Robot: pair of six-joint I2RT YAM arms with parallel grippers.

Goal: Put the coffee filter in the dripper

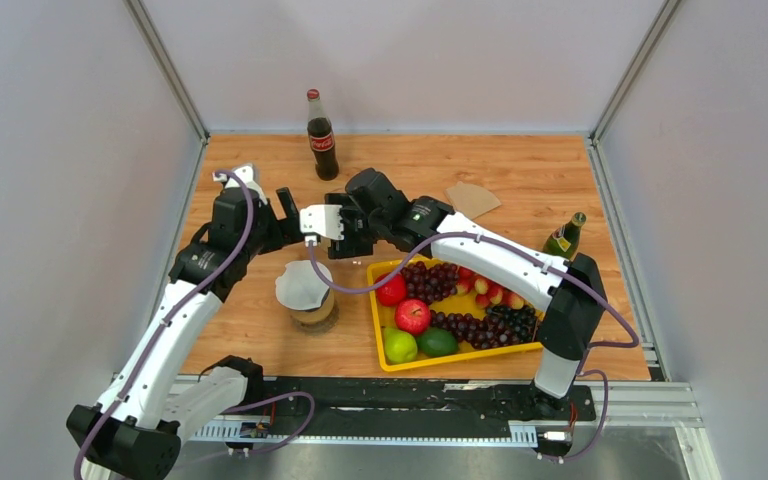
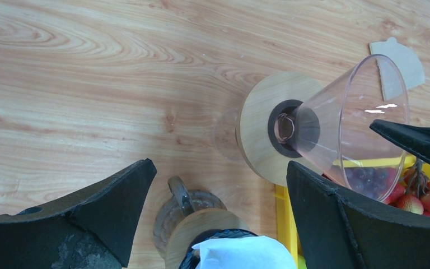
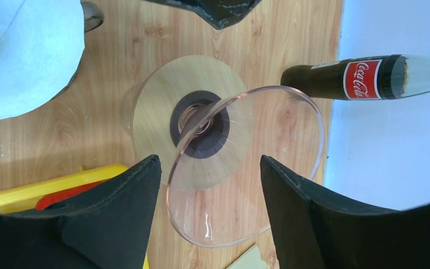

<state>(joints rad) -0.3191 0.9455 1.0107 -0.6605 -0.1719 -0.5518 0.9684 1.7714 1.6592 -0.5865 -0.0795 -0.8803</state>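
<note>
Across the table (image 1: 260,160): two drippers (image 3: 241,168) (image 2: 199,227), two filters (image 1: 300,283) (image 1: 472,199), two bottles (image 1: 321,135) (image 1: 563,238).

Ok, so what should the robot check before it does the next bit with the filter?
1. The dripper is empty: ok, nothing is inside the clear cone.
2. The dripper stands straight: cannot tell, both wrist views see it at a slant.
3. The left hand is open and free: ok, its fingers are wide apart and hold nothing.
4. The right hand grips the dripper: no, its fingers sit open either side of the cone.
5. The brown filter is free to pick: ok, it lies flat with nothing on it.
</note>
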